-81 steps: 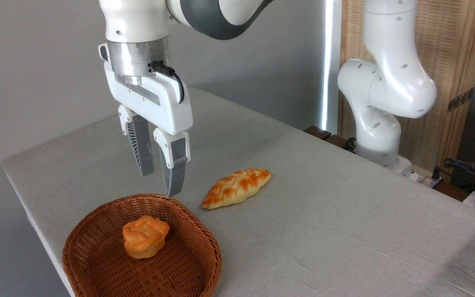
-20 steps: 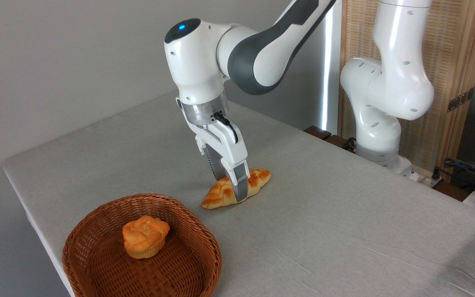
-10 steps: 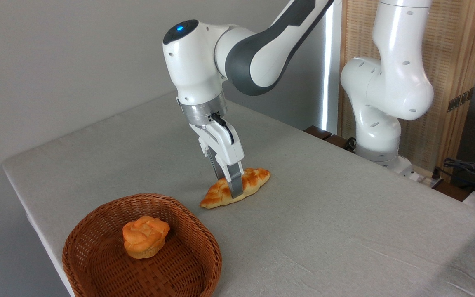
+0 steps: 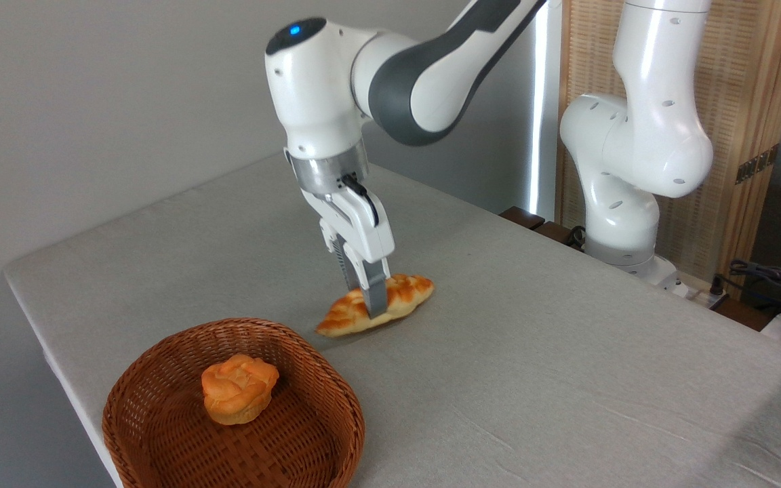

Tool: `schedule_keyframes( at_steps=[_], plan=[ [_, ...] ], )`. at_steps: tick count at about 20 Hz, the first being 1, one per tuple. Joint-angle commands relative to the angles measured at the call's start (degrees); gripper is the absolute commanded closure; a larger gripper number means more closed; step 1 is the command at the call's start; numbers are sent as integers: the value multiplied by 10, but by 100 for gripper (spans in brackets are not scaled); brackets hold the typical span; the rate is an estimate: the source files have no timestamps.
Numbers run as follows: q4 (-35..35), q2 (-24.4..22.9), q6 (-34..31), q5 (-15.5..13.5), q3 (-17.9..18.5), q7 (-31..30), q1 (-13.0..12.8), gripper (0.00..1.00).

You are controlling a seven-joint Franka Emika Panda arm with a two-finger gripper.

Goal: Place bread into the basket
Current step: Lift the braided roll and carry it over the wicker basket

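Note:
The bread point(image 4: 405, 294), a golden braided loaf with pointed ends, hangs just above the grey tablecloth, a thin shadow showing under it. My gripper point(image 4: 371, 302) is shut on its middle, the near finger point(image 4: 376, 296) crossing the loaf's side and the far finger's tip hidden behind it. The loaf tilts, its left tip lower. The round reddish-brown wicker basket point(image 4: 160, 352) stands at the front left, its rim a short way left and below the loaf's left tip.
A small round orange bun point(image 4: 238, 388) lies inside the basket. The table's edge point(image 4: 38, 339) runs close along the basket's left side. The arm's white base point(image 4: 624, 196) rises at the back right, with cables point(image 4: 767, 278) beyond it.
The gripper came from above the basket, dropped onto the loaf and shut on it. In the last half second it has lifted the loaf slightly and carried it a little left.

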Motion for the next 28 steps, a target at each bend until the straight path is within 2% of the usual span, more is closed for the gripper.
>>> schedule_keyframes(
  at_steps=[1, 4, 7, 10, 15, 17, 18, 19, 20, 23, 25, 28],
  plan=[
    [36, -13, 1, 2, 26, 12, -2, 53],
    [79, -12, 7, -14, 42, 13, -2, 53],
    [117, -6, 33, -40, 66, 38, -1, 53],
    [124, 14, 118, -54, 79, 41, 0, 53],
    [134, 61, 240, -55, 94, 40, 0, 52],
    [139, 83, 272, -54, 96, 40, 2, 46],
    [140, 96, 285, -53, 108, 40, 2, 44],
    [141, 106, 297, -54, 118, 40, 2, 35],
    [141, 116, 312, -53, 118, 39, 2, 16],
    [145, 134, 332, -53, 121, 36, 2, 5],
    [146, 136, 336, -53, 128, 36, 2, 1],
    [145, 138, 335, -53, 128, 38, 2, 0]
  ],
)
